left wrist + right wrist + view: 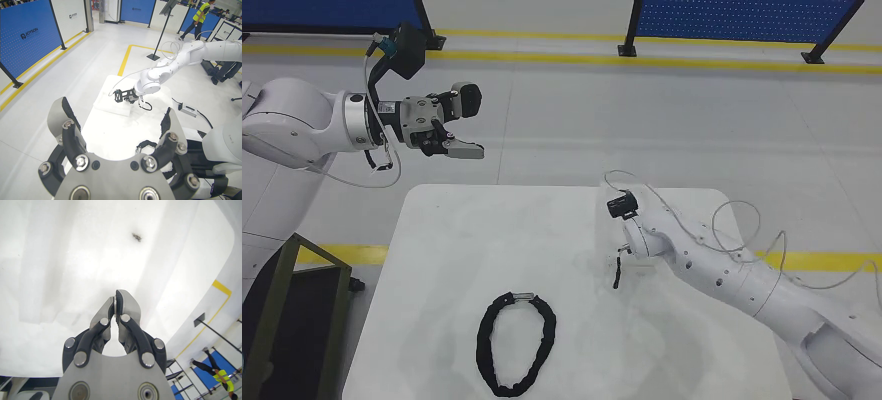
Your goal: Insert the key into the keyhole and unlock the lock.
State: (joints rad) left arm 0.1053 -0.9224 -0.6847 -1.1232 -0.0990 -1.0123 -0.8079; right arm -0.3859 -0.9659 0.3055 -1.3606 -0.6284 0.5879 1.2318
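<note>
Well, at far left my left gripper hangs spread wide, just off the table's far corner. Near the front edge I see the lock, a black chain loop lying flat. Right of it, my right gripper pinches the key over the table, apart from the lock.

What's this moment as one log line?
right gripper: shut on key, over table | left gripper: open, off table | lock: on table, untouched

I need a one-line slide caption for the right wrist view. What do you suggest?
Right gripper shut on the key, just above the white table.
</note>
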